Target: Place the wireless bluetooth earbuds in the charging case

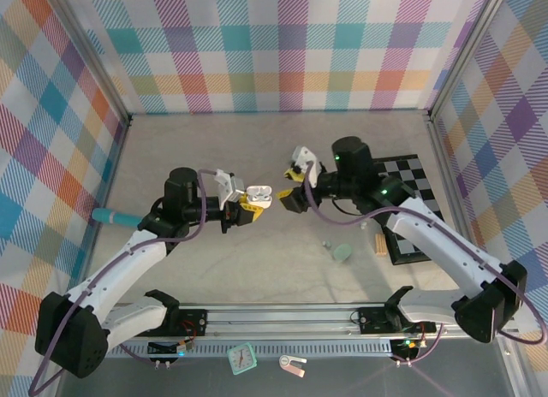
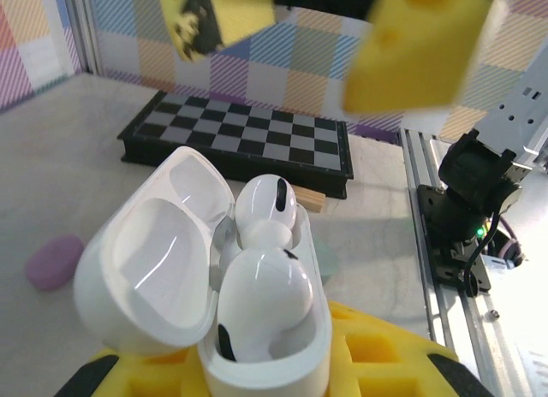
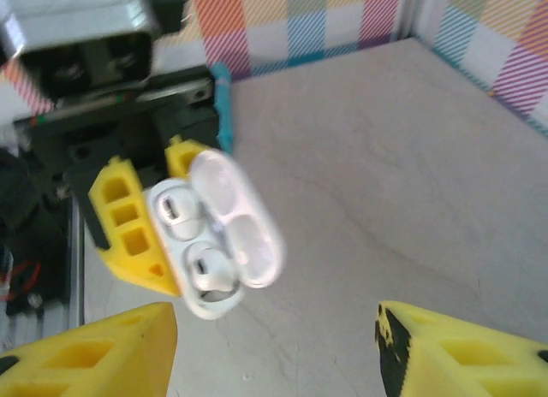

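Earbuds [image 2: 264, 281] in case [image 2: 141, 264] | case gripped in left jaws | right jaws parted

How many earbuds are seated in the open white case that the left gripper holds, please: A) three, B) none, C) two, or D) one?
C: two white earbuds sit in the wells of the open charging case, which is clamped in the left gripper.

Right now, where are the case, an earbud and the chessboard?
case [image 2: 145, 260], left wrist view, inside of its open lid.
earbud [image 2: 265, 294], left wrist view, its rounded top.
chessboard [image 2: 240, 136], left wrist view, middle squares.
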Controlling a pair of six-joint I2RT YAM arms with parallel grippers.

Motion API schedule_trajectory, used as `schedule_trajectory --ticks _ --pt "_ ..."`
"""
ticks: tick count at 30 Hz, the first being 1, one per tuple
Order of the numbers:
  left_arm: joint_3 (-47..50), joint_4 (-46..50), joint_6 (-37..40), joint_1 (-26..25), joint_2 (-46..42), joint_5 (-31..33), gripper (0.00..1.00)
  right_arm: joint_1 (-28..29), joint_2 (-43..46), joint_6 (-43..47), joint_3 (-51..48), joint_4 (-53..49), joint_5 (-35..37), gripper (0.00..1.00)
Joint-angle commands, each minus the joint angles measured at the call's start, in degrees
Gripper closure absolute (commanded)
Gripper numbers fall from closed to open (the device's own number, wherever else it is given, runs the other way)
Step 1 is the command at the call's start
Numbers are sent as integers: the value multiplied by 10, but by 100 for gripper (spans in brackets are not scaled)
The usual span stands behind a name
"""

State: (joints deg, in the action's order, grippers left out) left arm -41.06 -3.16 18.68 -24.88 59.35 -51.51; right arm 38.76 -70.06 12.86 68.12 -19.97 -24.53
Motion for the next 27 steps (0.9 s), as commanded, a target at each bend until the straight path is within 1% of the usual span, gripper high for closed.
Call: schedule_trajectory --ticks 1,3,5,9,13,18,24,27 --pt "12 -11 62 -12 -19 -5 98 -15 -5 -122 1 64 -52 36" --pt "10 8 95 -15 -26 1 100 -26 -24 -159 22 52 -66 36" --pt "2 42 134 -17 -29 13 100 -32 -45 -175 42 36 -80 34" --pt "-24 105 191 -19 -26 28 100 -33 -105 -171 115 -45 -82 34" --pt "-29 104 193 -22 -26 31 100 -33 -149 -138 160 -104 -103 32" --pt "-25 93 185 -24 -26 31 100 -26 -181 -58 194 -180 -97 30" --pt "-23 75 167 -25 -22 35 100 -14 -201 -3 209 -228 -112 29" --pt "-23 71 162 -26 -24 35 100 -8 -197 20 208 -244 -114 29"
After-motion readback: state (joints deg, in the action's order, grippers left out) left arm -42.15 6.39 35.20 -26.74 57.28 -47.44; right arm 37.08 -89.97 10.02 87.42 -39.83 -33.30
